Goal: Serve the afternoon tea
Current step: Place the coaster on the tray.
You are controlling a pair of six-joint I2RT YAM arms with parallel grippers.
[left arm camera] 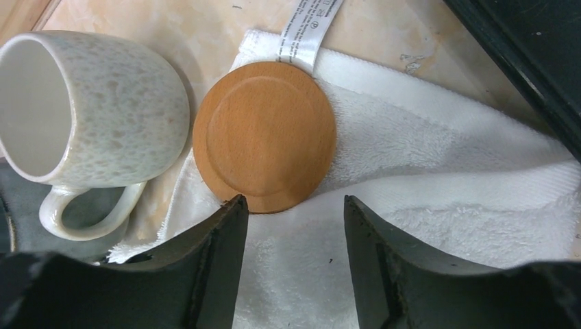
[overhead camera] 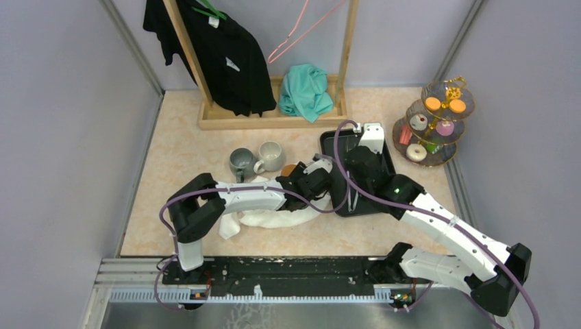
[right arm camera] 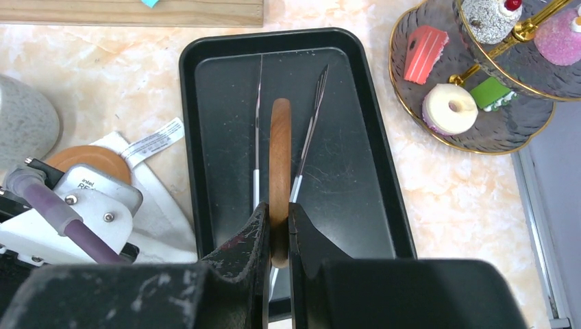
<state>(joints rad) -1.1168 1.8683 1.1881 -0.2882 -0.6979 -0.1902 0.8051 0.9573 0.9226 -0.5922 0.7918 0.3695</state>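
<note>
The left end effector (left arm camera: 294, 205) hangs over a white towel (left arm camera: 445, 178), fingers about half spread with nothing between them. Just past its tips a flat wooden disc (left arm camera: 264, 137) lies on the towel. The towel's care tag (left arm camera: 312, 27) lies at the disc's far edge, its print too small to read. A white housing (right arm camera: 103, 199) on the left wrist bears the word "intel".

The cream speckled mug (left arm camera: 103, 110) stands right beside the flat disc and looks empty. The grey mug (overhead camera: 241, 163) stands against its other side, near the middle of the table (right arm camera: 103, 75).

The right end effector (right arm camera: 277, 219) is clamped narrowly on an upright wooden disc (right arm camera: 279, 157), held on edge above the black tray (right arm camera: 188, 137). A knife and a fork lie in the tray.

Beyond the tray, at the far right corner, stands the three-tier stand (overhead camera: 438, 123). Its top tier holds two orange discs (overhead camera: 432, 103). On the middle tier are a speckled cake (right arm camera: 490, 17) with a red top and a pink sweet (right arm camera: 558, 38). On the bottom are a red slab (right arm camera: 425, 53), a white doughnut (right arm camera: 449, 108) and a green piece (right arm camera: 493, 92).

At the back, a wooden rack (overhead camera: 267, 122) carries a black garment (overhead camera: 226, 55) and a teal cloth (overhead camera: 305, 92).
</note>
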